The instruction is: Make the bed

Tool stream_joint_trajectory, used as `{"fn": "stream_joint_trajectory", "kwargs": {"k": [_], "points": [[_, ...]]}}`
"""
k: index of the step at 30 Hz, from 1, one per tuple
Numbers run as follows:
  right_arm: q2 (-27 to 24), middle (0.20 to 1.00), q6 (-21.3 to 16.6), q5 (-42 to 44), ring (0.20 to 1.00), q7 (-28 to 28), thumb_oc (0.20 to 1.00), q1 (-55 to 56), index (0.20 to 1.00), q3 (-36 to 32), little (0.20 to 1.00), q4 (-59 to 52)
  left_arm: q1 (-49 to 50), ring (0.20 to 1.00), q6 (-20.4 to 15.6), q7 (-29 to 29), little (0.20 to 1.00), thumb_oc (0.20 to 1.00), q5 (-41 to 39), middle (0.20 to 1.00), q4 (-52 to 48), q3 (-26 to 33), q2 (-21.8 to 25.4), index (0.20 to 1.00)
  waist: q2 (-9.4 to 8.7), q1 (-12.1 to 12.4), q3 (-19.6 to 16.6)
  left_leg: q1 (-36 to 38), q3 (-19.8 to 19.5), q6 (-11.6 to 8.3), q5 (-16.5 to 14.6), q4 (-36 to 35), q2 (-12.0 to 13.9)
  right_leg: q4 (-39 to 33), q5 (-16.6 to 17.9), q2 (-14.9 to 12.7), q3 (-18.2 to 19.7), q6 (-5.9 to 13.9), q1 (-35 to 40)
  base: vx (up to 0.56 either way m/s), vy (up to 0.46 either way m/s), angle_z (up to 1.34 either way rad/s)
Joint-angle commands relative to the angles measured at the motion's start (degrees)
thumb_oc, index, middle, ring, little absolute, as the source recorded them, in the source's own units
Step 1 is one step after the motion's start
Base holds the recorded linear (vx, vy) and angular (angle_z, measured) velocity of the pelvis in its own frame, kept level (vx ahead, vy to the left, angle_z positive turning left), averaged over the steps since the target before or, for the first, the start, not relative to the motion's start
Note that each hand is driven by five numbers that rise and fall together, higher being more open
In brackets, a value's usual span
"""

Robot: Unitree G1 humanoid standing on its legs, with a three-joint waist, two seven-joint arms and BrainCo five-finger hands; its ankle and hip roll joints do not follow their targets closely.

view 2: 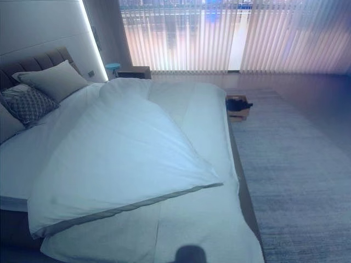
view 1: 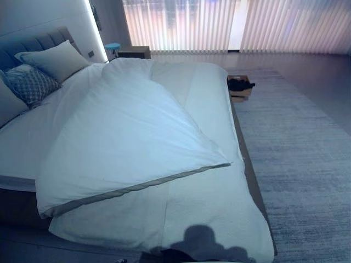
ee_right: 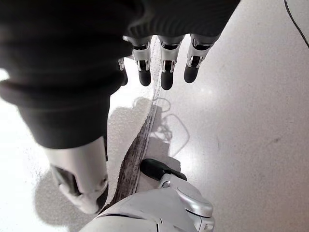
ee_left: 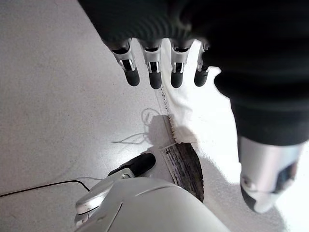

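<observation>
The bed's white duvet (view 1: 131,137) lies folded back on itself along a diagonal, grey underside edge showing, with its turned corner (view 1: 225,163) near the bed's right side. Below that fold the duvet (view 2: 208,230) spreads over the foot end. Bare sheet (view 1: 22,142) shows on the left. A grey pillow (view 1: 57,59) and a patterned pillow (view 1: 32,83) lean at the padded headboard (view 1: 33,43). My left hand (ee_left: 155,77) hangs over the floor with straight fingers, holding nothing. My right hand (ee_right: 166,77) hangs likewise, fingers straight, nothing in it.
A grey rug (view 1: 296,142) runs along the bed's right side; the bed's edge shows under my hands. A small box (view 1: 239,86) with something dark on it sits by the bed. A nightstand (view 1: 133,52) and vertical blinds (view 1: 219,24) stand at the far end.
</observation>
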Motion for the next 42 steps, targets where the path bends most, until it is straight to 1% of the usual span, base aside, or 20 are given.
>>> {"fn": "stream_joint_trajectory", "kwargs": {"k": [1, 16, 24, 28, 32, 33, 34, 35, 36, 37, 38, 39, 40, 41, 42], "points": [[-0.1, 1.0, 0.1, -0.5, 1.0, 0.1, 1.0, -3.9, 1.0, 1.8, 1.0, 1.7, -3.2, 1.0, 0.0, 0.0, 1.0, 1.0, -1.9, 1.0, 3.2, 1.7, -0.5, 1.0, -2.23, -0.4, 0.1, -1.1, -1.1, 0.07, -1.6, 0.0, -2.2, 0.6, -4.1, -3.4, -0.2, 7.9, 4.0, 0.0, 0.0, 0.0], [0.1, 1.0, 0.2, -1.1, 1.0, 0.1, 1.0, -3.5, 1.0, 1.7, 1.0, 2.3, -2.5, 1.0, 0.3, 0.3, 1.0, 1.0, -3.0, 1.0, 4.2, 3.1, -0.9, 1.0, -2.13, 0.0, -0.1, -0.3, -1.3, 0.39, -2.2, 0.0, -2.5, 0.6, -4.5, -3.6, -0.3, 8.05, 4.8, 0.0, 0.002, 0.0], [0.1, 1.0, 0.2, -1.2, 1.0, 0.0, 1.0, -4.1, 1.0, 1.9, 1.0, 1.8, -2.2, 1.0, 0.3, 0.8, 1.0, 1.0, -4.8, 1.0, 4.2, 4.6, -0.9, 1.0, -2.18, 0.6, 0.3, -0.5, -1.2, 1.12, -2.2, 0.0, -2.9, 0.9, -4.4, -4.2, -0.2, 8.16, 4.6, 0.01, 0.025, 0.0], [0.2, 1.0, 0.1, -0.5, 1.0, -0.1, 1.0, -4.9, 1.0, 1.8, 1.0, 1.0, -2.4, 1.0, 0.2, 0.8, 1.0, 1.0, -6.0, 1.0, 3.9, 5.3, -0.6, 1.0, -2.25, 1.1, 0.8, -1.3, -1.1, 1.85, -2.4, 0.5, -3.3, 2.4, -4.6, -4.8, 0.0, 8.53, 3.3, 0.0, 0.052, -0.01], [0.2, 1.0, -0.4, 2.0, 1.0, -0.1, 1.0, -7.6, 1.0, 1.6, 1.0, -2.0, -2.9, 1.0, 0.0, 1.0, 1.0, 1.0, -7.3, 1.0, 3.3, 5.8, -0.3, 1.0, -2.11, 2.0, 2.1, -3.9, -0.1, 3.09, -3.7, 3.8, -3.8, 7.6, -5.2, -6.2, 0.6, 9.2, -0.6, -0.06, 0.118, -0.12], [0.3, 1.0, -0.9, 4.3, 1.0, 0.0, 1.0, -9.0, 1.0, 1.5, 1.0, -4.4, -3.1, 1.0, -0.2, 1.1, 1.0, 1.0, -8.1, 1.0, 2.8, 6.1, -0.2, 1.0, -2.08, 2.4, 3.0, -4.9, -0.1, 3.69, -4.1, 5.1, -4.2, 10.2, -5.4, -6.7, 1.0, 9.65, -2.3, -0.06, 0.144, -0.25], [0.3, 1.0, -0.9, 4.3, 1.0, 0.0, 1.0, -9.0, 1.0, 1.5, 1.0, -4.4, -3.2, 1.0, -0.2, 1.1, 1.0, 1.0, -8.1, 1.0, 2.8, 6.1, -0.2, 1.0, -2.09, 2.4, 3.0, -4.9, 0.0, 3.69, -4.1, 5.1, -4.2, 10.2, -5.4, -6.7, 1.0, 9.65, -2.4, -0.05, 0.149, -0.45], [0.4, 1.0, -1.2, 5.8, 1.0, 0.1, 1.0, -9.4, 1.0, 1.2, 1.0, -5.8, -3.1, 1.0, -0.3, 1.2, 1.0, 1.0, -8.5, 1.0, 2.6, 6.3, -0.1, 1.0, -2.05, 2.5, 3.3, -5.3, 0.0, 4.0, -4.3, 5.6, -4.4, 12.0, -5.5, -7.0, 1.0, 9.92, -3.5, -0.02, 0.18, -0.41], [0.3, 1.0, -1.8, 9.2, 1.0, 0.0, 1.0, -10.2, 1.0, 0.5, 1.0, -10.3, -2.9, 1.0, -0.4, 1.3, 1.0, 1.0, -9.2, 1.0, 1.9, 6.5, 0.1, 1.0, -1.88, 2.5, 4.2, -5.4, -0.1, 4.62, -4.7, 6.0, -4.8, 16.7, -4.9, -7.9, 1.1, 10.51, -6.1, -0.02, 0.18, -0.31], [0.3, 1.0, -1.8, 9.2, 1.0, 0.0, 1.0, -10.2, 1.0, 0.5, 1.0, -10.4, -2.9, 1.0, -0.4, 1.3, 1.0, 1.0, -9.2, 1.0, 1.9, 6.5, 0.1, 1.0, -1.9, 2.5, 4.2, -5.4, 0.0, 4.63, -4.7, 6.0, -4.8, 16.8, -5.0, -7.9, 1.1, 10.52, -6.2, -0.02, 0.194, -0.12], [0.4, 1.0, -2.2, 11.7, 1.0, -0.1, 1.0, -10.7, 1.0, 0.0, 1.0, -12.4, -3.0, 1.0, -0.5, 1.4, 1.0, 1.0, -9.4, 1.0, 1.6, 6.4, 0.2, 1.0, -1.85, 2.3, 4.9, -5.5, -0.1, 4.88, -4.8, 6.5, -5.0, 19.6, -3.8, -8.5, 1.3, 10.61, -7.6, -0.02, 0.1, -0.04], [0.3, 1.0, -2.4, 12.6, 1.0, -0.3, 1.0, -11.0, 1.0, 0.0, 1.0, -13.6, -3.1, 1.0, -0.5, 1.5, 1.0, 1.0, -9.7, 1.0, 1.3, 6.3, 0.3, 1.0, -1.87, 2.2, 5.6, -5.6, -0.3, 5.05, -4.9, 6.8, -5.1, 21.6, -3.0, -8.7, 1.3, 10.44, -8.7, -0.03, 0.141, -0.17], [0.3, 1.0, -2.7, 14.9, 1.0, -0.4, 1.0, -11.4, 1.0, -0.3, 1.0, -15.7, -3.4, 1.0, -0.5, 1.6, 1.0, 1.0, -10.0, 1.0, 1.0, 5.9, 0.6, 1.0, -1.7, 2.0, 6.5, -6.0, -0.9, 5.26, -4.9, 7.5, -5.1, 25.3, -2.6, -8.7, 1.8, 10.06, -10.3, -0.02, 0.1, -0.13], [0.3, 1.0, -3.1, 16.5, 1.0, -0.6, 1.0, -11.7, 1.0, -0.5, 1.0, -16.7, -3.6, 1.0, -0.4, 1.8, 1.0, 1.0, -10.2, 1.0, 0.7, 5.7, 0.8, 1.0, -1.46, 1.9, 7.1, -6.1, -1.2, 5.28, -4.9, 7.8, -5.0, 27.2, -3.0, -8.4, 1.7, 9.54, -11.5, 0.03, 0.096, 0.1], [0.7, 1.0, -3.4, 18.2, 1.0, -0.8, 1.0, -12.2, 1.0, -0.7, 1.0, -17.7, -3.8, 1.0, -0.5, 2.0, 1.0, 1.0, -10.2, 1.0, 0.7, 5.7, 1.0, 1.0, -1.28, 2.0, 7.4, -6.1, -1.3, 5.26, -5.3, 7.9, -5.0, 28.1, -3.3, -8.9, 0.7, 9.14, -12.7, 0.06, 0.071, 0.25]]}}
